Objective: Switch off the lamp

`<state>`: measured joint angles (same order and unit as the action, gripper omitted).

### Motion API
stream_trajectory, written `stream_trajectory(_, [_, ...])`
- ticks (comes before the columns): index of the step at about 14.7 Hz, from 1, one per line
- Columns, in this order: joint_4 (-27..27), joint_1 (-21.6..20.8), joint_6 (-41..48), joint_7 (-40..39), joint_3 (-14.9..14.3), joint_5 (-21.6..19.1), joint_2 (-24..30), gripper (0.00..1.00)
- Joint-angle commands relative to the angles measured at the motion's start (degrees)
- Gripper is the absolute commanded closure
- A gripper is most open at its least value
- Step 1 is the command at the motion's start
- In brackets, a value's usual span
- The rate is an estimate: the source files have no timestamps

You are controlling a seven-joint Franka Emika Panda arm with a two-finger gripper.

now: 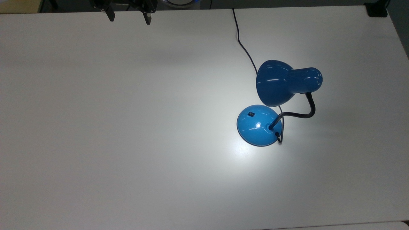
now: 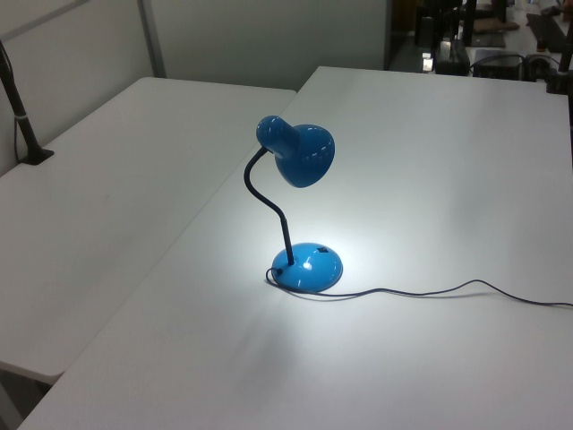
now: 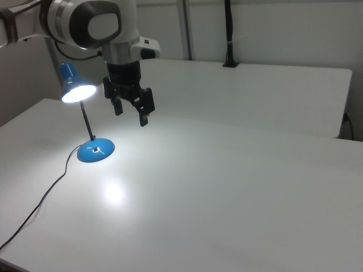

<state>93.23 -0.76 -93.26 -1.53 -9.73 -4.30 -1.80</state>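
In the top view the gripper [image 1: 127, 17] hangs over the table's [image 1: 96, 127] far-left edge, jaws wide apart and empty, well away from the lit lamp [image 1: 259, 125] on the right, so its switch [image 1: 251, 113] looks untouched.

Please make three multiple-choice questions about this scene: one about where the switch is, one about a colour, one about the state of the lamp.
1. Where is the switch?
A. on the shade
B. on the round base
C. on the cord

2. What colour is the lamp's shade?
A. blue
B. red
C. white

3. What is the state of the lamp?
A. off
B. on
C. tipped over

Answers:
1. B: a small black square sits on the base in the top view.
2. A: the shade is glossy blue.
3. B: the shade glows in the right view and a bright patch lies on the table.
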Motion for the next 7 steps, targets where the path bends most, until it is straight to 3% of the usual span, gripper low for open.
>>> stream_trajectory(1, [-0.5,-1.3,1.9,-9.8,-1.7,0.4,0.0,0.95])
stream_trajectory(2, [0.1,-1.3,1.9,-11.6,-1.6,0.4,0.0,1.0])
stream_trajectory(7, [4.5,-8.9,-5.1,-23.4,-3.8,-2.6,-0.7,1.0])
